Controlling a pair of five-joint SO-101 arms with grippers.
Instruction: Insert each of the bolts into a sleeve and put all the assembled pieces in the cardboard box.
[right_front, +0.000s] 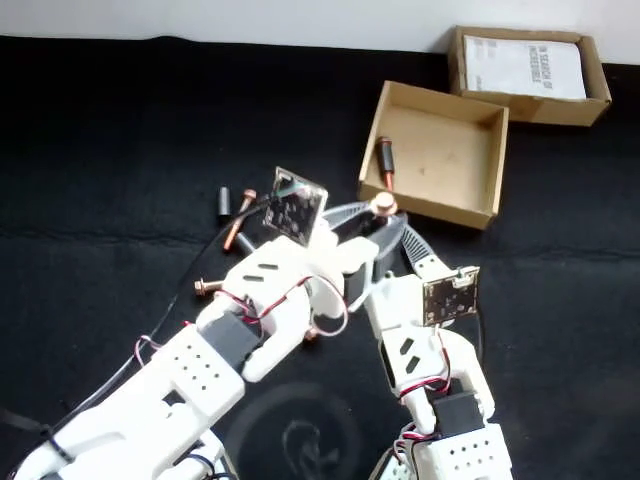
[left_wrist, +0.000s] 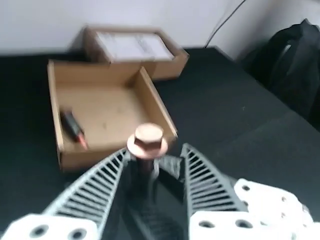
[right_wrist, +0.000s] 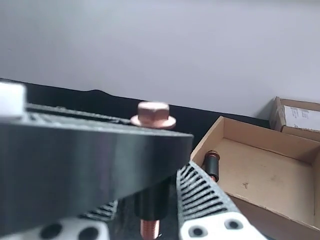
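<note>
The bolt (right_wrist: 153, 115), seated in its sleeve (right_wrist: 148, 202), is pinched by the right end effector (right_wrist: 150, 190) just beside the cardboard box (right_front: 497, 160) — the left end effector (left_wrist: 155, 152) is not gripping it. Released early, the piece could be dropped onto the worktop (right_front: 120, 120) — or pulled apart.

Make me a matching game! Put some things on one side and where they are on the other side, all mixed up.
Things:
1. copper-headed bolt
2. assembled piece
3. loose black sleeve
4. sheet of paper

Places:
a. lying on the black table
b. inside the farther box
c. standing upright, up off the table
d. lying inside the open cardboard box

Pairs: 1-c, 2-d, 3-a, 4-b
</note>
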